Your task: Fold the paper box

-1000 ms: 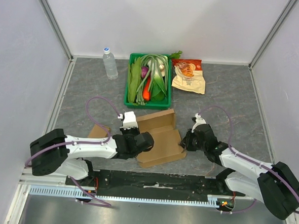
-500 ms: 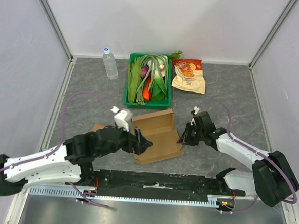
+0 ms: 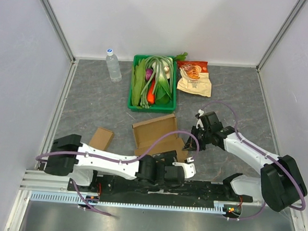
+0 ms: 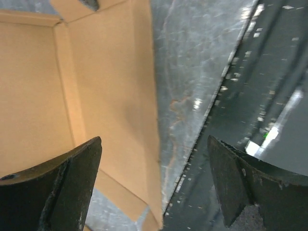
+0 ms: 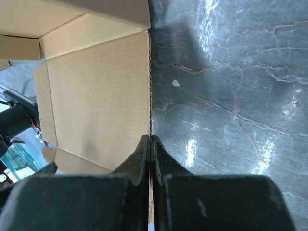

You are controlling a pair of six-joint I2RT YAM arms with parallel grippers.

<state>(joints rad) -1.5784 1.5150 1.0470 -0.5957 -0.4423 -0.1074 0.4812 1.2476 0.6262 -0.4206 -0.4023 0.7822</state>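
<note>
The paper box point(image 3: 158, 136) lies open and flat-bottomed on the grey table, its lid flap raised at the back. In the right wrist view the brown cardboard box point(image 5: 96, 96) has its right flap edge pinched between my right gripper point(image 5: 151, 140), which is shut on it. From above, the right gripper point(image 3: 194, 142) sits at the box's right side. My left gripper point(image 3: 186, 169) hovers over the middle of the box's near edge. Its jaws stand wide open in the left wrist view, left gripper point(image 4: 154, 187) empty above the edge of the box point(image 4: 96, 96).
A green crate of vegetables point(image 3: 152, 84), a water bottle point(image 3: 113, 65) and a snack bag point(image 3: 194, 78) stand at the back. A small brown cardboard piece point(image 3: 101, 138) lies left of the box. The black base rail point(image 3: 155, 188) runs along the near edge.
My left arm has let go at the box's left side, opened and swung round to the middle of its near edge. The right gripper has shut on the right flap's edge.
</note>
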